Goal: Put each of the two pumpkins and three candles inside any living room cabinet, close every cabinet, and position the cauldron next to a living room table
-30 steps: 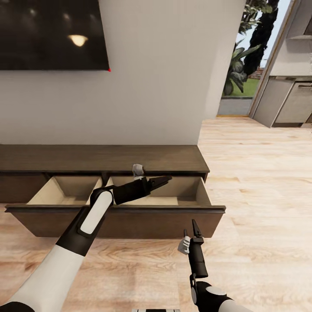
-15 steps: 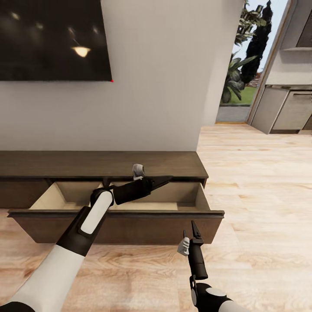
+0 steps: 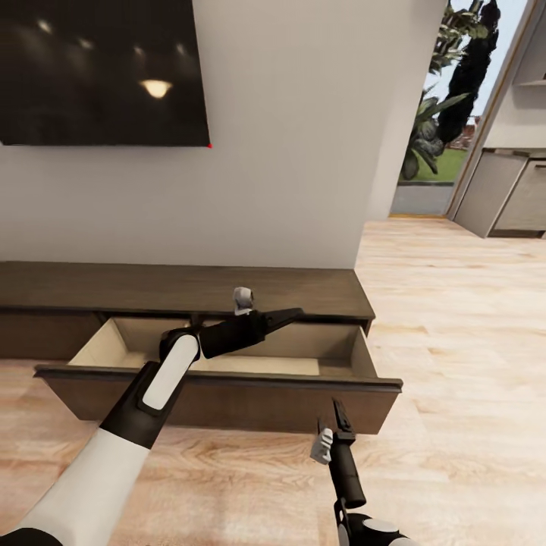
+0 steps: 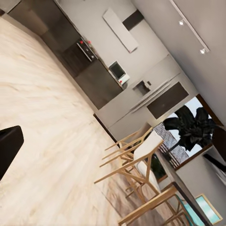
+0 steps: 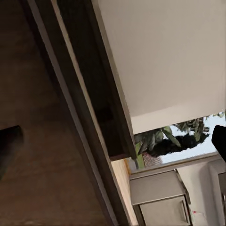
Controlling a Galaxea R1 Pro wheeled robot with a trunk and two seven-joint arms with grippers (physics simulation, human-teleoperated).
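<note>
- The cabinet [image 3: 182,288] stood against the wall, its wide drawer [image 3: 227,387] pulled out; the pale inside looked bare, though the left arm hid part of it.
- The cabinet's left end was cut off by the frame edge.
- The left pincer [image 3: 284,316] hung over the open drawer, pointing toward the drawer's right end; its fingers stood wide apart, with nothing clamped between them.
- A small grey part [image 3: 243,300] stuck up from the left wrist; what it was could not be made out.
- The right pincer [image 3: 338,413] pointed at the drawer front from just before it, over the floor [image 3: 455,318]; its slim fingers stood apart at the tip, with nothing seen between them.
- In the right wrist view the dark cabinet [image 5: 56,141] filled much of the picture, too close to read clearly.
- A dark screen [image 3: 98,72] on the wall was cut off at the top and left.
</note>
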